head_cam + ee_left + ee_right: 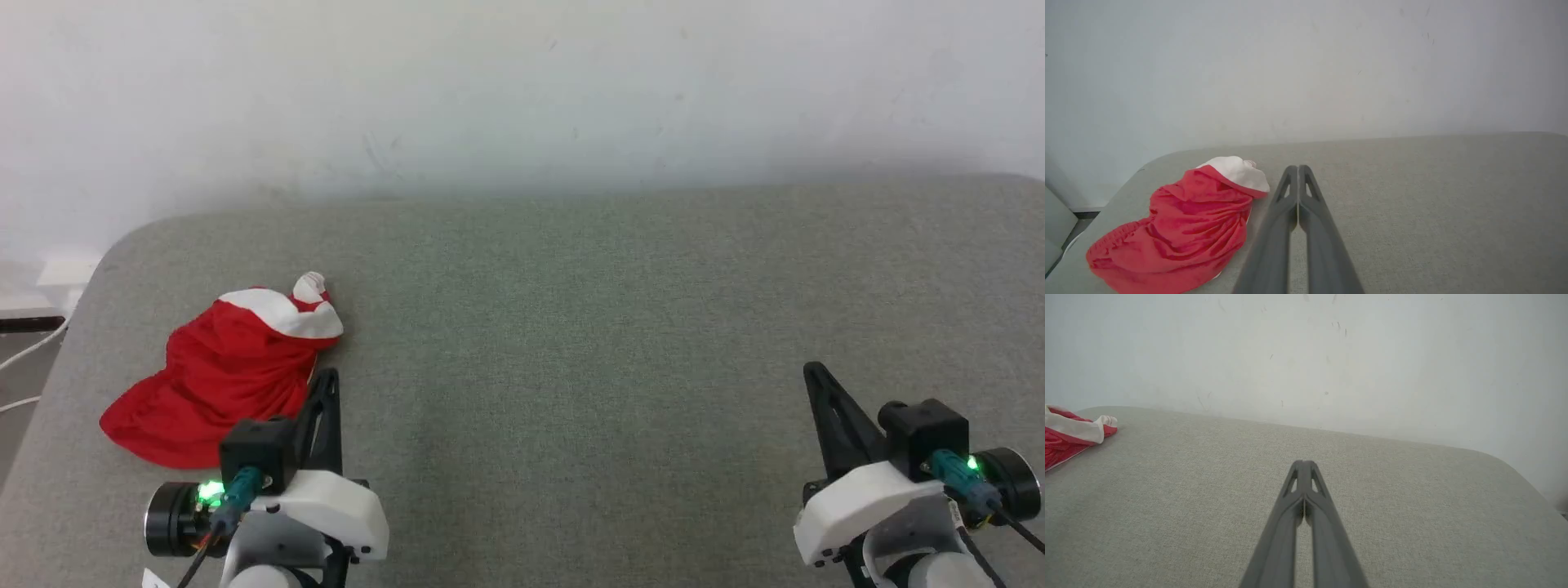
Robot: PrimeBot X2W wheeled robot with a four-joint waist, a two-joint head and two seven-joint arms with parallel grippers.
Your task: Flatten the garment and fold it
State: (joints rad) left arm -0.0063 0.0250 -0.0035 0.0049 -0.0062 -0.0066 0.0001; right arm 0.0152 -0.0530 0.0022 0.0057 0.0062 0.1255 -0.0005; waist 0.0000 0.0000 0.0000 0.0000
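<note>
Garment (220, 380): bright red, white band trim, crumpled in heap, lying near table's left corner.

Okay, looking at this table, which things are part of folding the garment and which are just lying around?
For the job:
- garment, bunched up at the table's left end
- left gripper, shut, close beside it
- right gripper, shut, far to the right
- grey table, the work surface

Just there:
- white cables off the table's left edge
- white wall behind

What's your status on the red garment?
Left hand shut, empty, beside garment, not touching. Right hand shut, empty, far across grey surface. Garment bunched, unflattened. Nothing in between.
</note>
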